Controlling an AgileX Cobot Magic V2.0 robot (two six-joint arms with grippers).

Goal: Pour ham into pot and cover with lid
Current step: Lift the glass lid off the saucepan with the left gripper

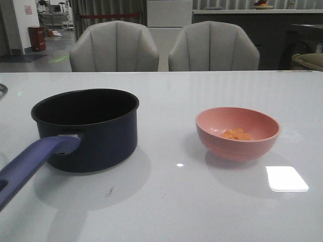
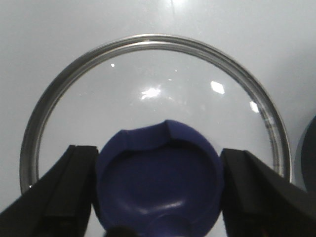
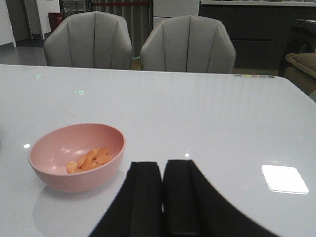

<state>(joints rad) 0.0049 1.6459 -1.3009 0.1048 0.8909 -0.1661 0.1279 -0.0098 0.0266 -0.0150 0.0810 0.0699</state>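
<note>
The dark navy pot (image 1: 88, 128) stands on the left of the table, its purple-blue handle (image 1: 30, 164) pointing toward me. The ham (image 1: 236, 134) is a small orange heap inside the pink bowl (image 1: 237, 133) on the right; it also shows in the right wrist view (image 3: 91, 159). The glass lid (image 2: 148, 89) is held up above the table. My left gripper (image 2: 158, 190) is closed on the lid's blue knob, with a finger on each side. My right gripper (image 3: 163, 197) is shut and empty, a little to the right of the bowl (image 3: 76, 155).
Two grey chairs (image 1: 164, 48) stand behind the table's far edge. The pot's rim (image 2: 308, 148) shows at the side of the left wrist view. A bright light patch (image 1: 286, 178) lies on the table near the bowl.
</note>
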